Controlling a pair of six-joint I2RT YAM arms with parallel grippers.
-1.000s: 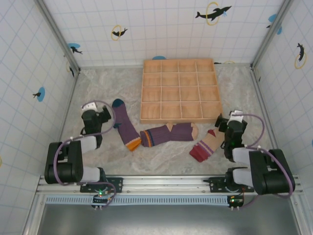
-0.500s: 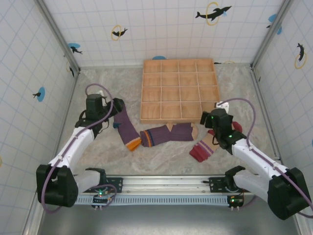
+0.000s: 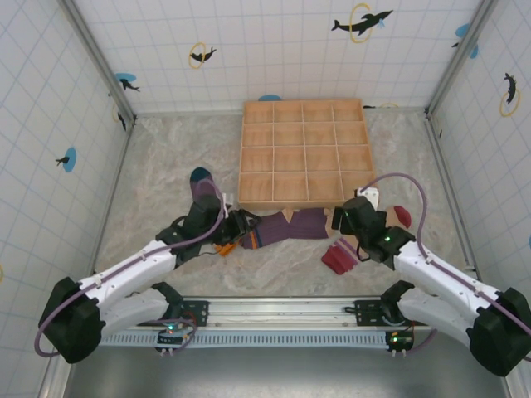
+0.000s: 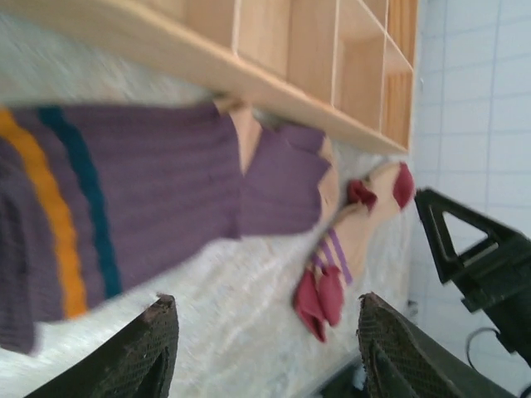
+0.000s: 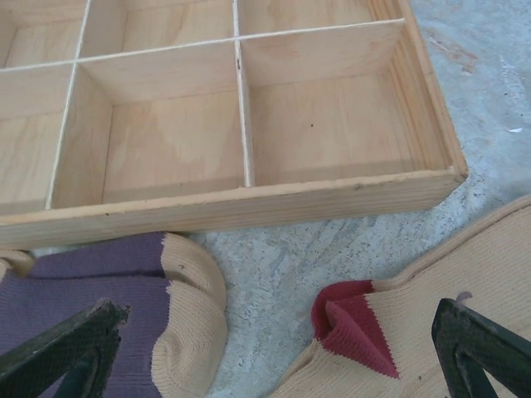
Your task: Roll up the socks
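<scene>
Three socks lie in a row before the tray. The purple sock with a teal toe [image 3: 202, 186] has an orange cuff [image 4: 50, 215]. My left gripper [image 3: 239, 225] hovers low over that cuff, half open and closing, with bare table between its fingers [image 4: 153, 348]. The purple sock with a tan toe [image 3: 292, 224] [image 4: 282, 178] [image 5: 187, 307] lies in the middle. The tan sock with a dark-red cuff [image 3: 340, 259] [image 4: 340, 249] [image 5: 465, 274] lies to the right. My right gripper [image 3: 342, 217] [image 5: 280, 313] is open above the gap between those two socks.
A wooden tray [image 3: 303, 201] [image 5: 249, 203] of empty compartments stands just behind the socks. Tiled walls close in the left, right and back sides. The right arm [image 4: 481, 257] shows at the edge of the left wrist view.
Both arms have unfolded from near their bases and reached inward to the socks. The left gripper moved right to the orange cuff and its jaws narrowed. The socks have not moved.
</scene>
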